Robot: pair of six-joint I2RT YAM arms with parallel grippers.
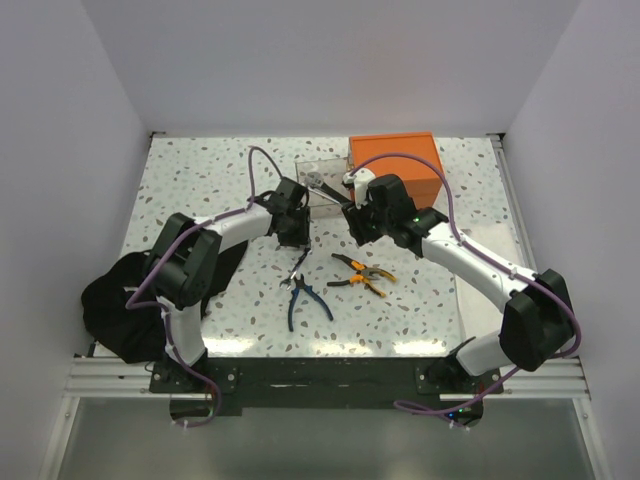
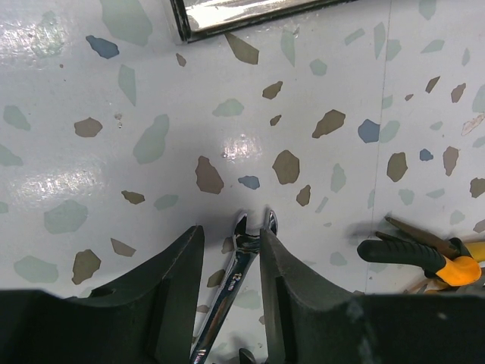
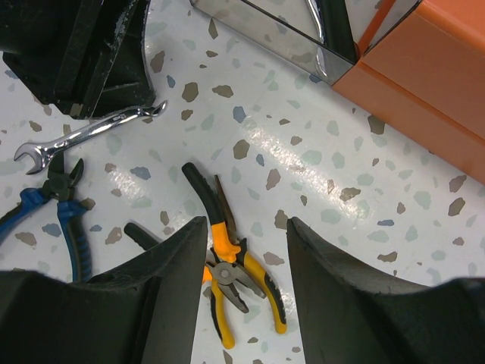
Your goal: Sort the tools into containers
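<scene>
A silver spanner (image 2: 236, 277) lies on the speckled table between my left gripper's (image 2: 231, 246) fingers. The jaws are open; the spanner's head touches the right finger. In the top view the left gripper (image 1: 292, 228) is low over the spanner (image 1: 298, 264). My right gripper (image 3: 244, 235) is open and empty, above two crossed orange-and-black pliers (image 3: 235, 273); in the top view it (image 1: 362, 218) is near the clear box. Blue-handled pliers (image 1: 305, 298) lie in front of the spanner. The clear box (image 1: 322, 172) holds a silver tool. The orange box (image 1: 395, 160) stands shut to the right of it.
The black fabric bag (image 1: 120, 300) slumps at the table's near left edge beside the left arm's base. The orange pliers (image 1: 362, 272) lie near the middle. White walls close the table on three sides. The clear box's edge (image 2: 242, 14) is just ahead of the left gripper.
</scene>
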